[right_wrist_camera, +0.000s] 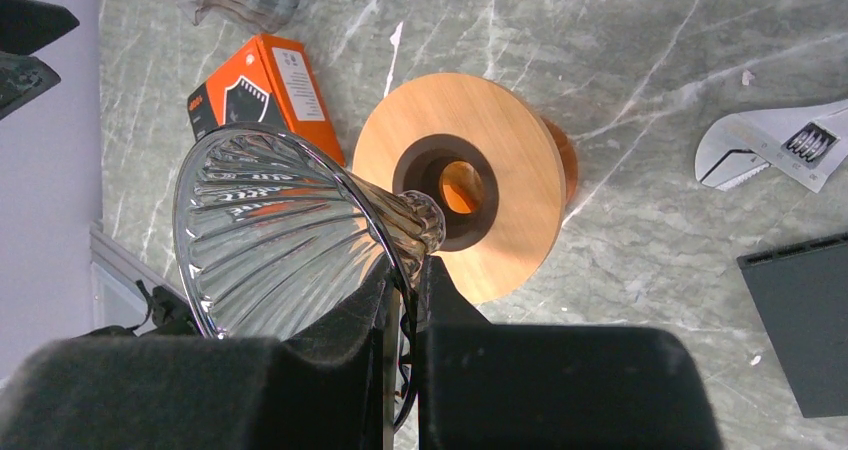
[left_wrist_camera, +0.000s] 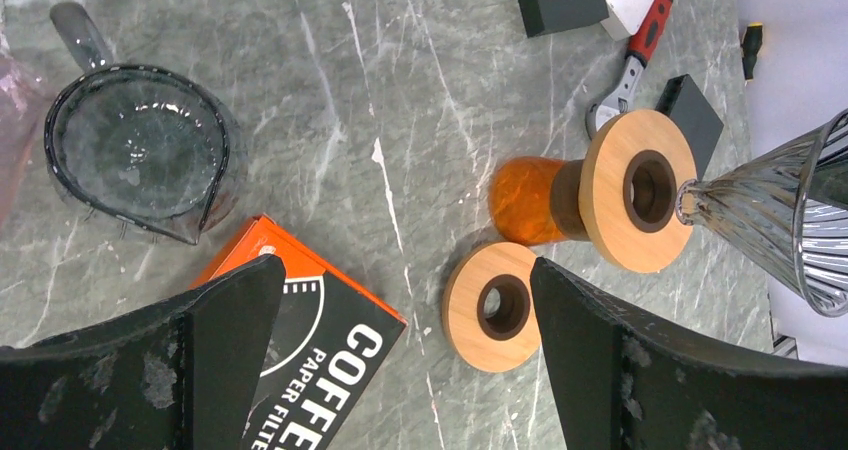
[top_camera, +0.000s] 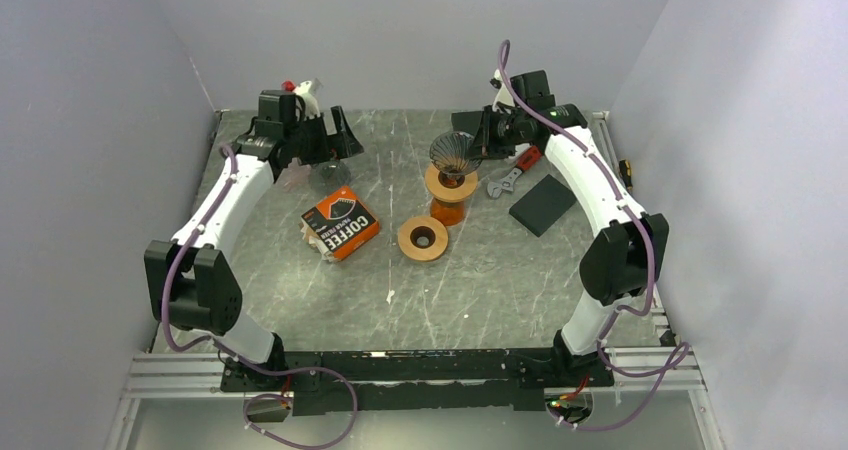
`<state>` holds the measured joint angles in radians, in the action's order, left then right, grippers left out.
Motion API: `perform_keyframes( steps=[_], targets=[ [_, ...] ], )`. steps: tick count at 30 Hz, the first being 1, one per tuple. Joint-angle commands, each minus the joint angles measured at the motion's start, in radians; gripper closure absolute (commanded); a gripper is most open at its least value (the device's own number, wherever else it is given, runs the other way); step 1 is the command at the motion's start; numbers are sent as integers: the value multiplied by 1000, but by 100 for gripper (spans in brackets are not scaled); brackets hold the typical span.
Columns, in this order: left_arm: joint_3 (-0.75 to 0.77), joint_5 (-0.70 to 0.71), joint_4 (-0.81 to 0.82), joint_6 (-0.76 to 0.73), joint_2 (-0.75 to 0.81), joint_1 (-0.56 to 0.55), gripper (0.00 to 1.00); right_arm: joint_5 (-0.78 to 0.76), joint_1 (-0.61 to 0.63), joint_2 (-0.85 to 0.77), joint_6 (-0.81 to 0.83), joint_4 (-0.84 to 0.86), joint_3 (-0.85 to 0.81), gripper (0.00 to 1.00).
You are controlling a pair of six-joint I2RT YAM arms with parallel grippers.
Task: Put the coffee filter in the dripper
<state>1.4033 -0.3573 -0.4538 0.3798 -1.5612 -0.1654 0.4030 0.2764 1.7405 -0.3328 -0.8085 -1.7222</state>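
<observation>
My right gripper (top_camera: 487,145) is shut on the rim of the clear ribbed glass dripper (top_camera: 452,152), holding it tilted with its tip just over the wooden collar (top_camera: 451,183) of the orange stand. In the right wrist view the dripper (right_wrist_camera: 280,230) sits between my gripper (right_wrist_camera: 405,270) and the collar (right_wrist_camera: 500,170). The orange and black coffee paper filter box (top_camera: 340,222) lies on the table left of the stand. No loose filter shows. My left gripper (top_camera: 320,150) is open and empty at the back left, above the box (left_wrist_camera: 320,340).
A loose wooden ring (top_camera: 422,238) lies in front of the stand. A glass server (left_wrist_camera: 135,150) stands at the back left under the left arm. A red-handled wrench (top_camera: 510,175) and a black block (top_camera: 543,205) lie on the right. Grey walls enclose the table.
</observation>
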Motion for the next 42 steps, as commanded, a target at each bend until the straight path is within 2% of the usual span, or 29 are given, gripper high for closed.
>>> perform_keyframes(
  steps=[1, 6, 11, 22, 24, 26, 31, 35, 42],
  targets=[
    [-6, -7, 71, 22, 53, 9, 0, 19, 0, -26, -17, 93, 10, 100],
    [11, -78, 82, 28, 48, 9, 1, 17, 0, -9, -15, 108, 34, 100],
    [-25, -134, 162, 59, 76, 9, 1, 10, -1, -2, -26, 132, 51, 100],
    [-28, -199, 220, 105, 95, 9, 0, -42, 0, 21, -20, 144, 78, 99],
    [-31, -208, 230, 113, 97, 9, 0, -51, 0, 23, -17, 144, 79, 94],
    [-37, -219, 243, 127, 98, 9, 1, -52, 0, 25, -17, 148, 83, 85],
    [-49, -243, 265, 165, 91, 9, 1, -43, 0, 11, -27, 169, 103, 73],
    [-52, -276, 294, 223, 73, 9, 2, -35, 0, -10, -39, 177, 95, 60],
    [-17, -323, 292, 308, -11, -17, 4, -49, -4, -60, -39, 167, 79, 24]
  ],
)
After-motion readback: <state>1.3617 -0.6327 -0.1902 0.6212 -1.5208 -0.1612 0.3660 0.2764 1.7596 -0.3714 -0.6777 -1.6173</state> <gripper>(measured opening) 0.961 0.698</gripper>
